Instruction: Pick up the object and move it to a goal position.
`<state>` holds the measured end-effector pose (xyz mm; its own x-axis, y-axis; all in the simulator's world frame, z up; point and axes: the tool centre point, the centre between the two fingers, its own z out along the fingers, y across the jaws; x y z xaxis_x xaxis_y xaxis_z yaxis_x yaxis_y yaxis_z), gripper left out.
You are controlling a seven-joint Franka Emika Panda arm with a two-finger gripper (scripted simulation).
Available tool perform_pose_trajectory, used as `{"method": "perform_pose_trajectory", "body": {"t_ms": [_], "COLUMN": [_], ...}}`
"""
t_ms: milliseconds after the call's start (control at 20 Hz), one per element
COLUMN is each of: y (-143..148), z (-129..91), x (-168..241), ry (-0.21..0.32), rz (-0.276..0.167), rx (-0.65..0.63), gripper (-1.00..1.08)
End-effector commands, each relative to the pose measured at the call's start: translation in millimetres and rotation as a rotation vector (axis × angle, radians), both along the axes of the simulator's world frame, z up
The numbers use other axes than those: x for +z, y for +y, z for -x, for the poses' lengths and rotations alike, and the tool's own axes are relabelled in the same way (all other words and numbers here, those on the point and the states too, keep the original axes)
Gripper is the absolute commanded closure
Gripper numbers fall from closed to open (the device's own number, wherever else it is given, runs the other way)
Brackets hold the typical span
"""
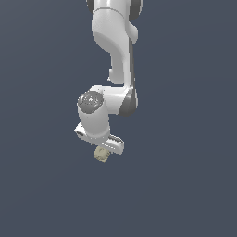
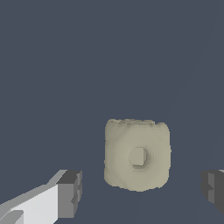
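In the wrist view the hand (image 2: 142, 192) is spread wide, one dark fingertip (image 2: 70, 192) on one side and the other at the opposite edge of the picture, with nothing pinched; the beige block (image 2: 137, 154) sits on the dark bench (image 2: 65, 65) beyond the line joining the fingertips, within their span about midway between the two, its knobbed face turned to the camera; it looks roughly as wide as tall, so no long axis dictates the grip; in the exterior view the block (image 1: 101, 154) peeks out just below the hand (image 1: 102, 147), close under it; my judgement is that the coming move is a short advance to bring the fingers alongside the block before closing.
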<state>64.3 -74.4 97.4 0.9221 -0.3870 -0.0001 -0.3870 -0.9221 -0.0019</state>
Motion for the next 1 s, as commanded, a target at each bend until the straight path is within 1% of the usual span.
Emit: {"method": "perform_pose_trajectory", "body": {"t_ms": [0,400,750,950], "y": [-4.2,-5.2,-5.5,-5.9], "z": [-2.1,-1.9,-1.2,-1.7], "x": [-5.0,-12.5,-47.2,-57.1], "ry": [0.000,0.001,0.001,0.001], "rz": [0.001,0.002,0.002,0.002], "rx": [-0.019,-0.022,-0.025,-0.026], "gripper": [-0.92,-0.92,-0.92,-0.92]}}
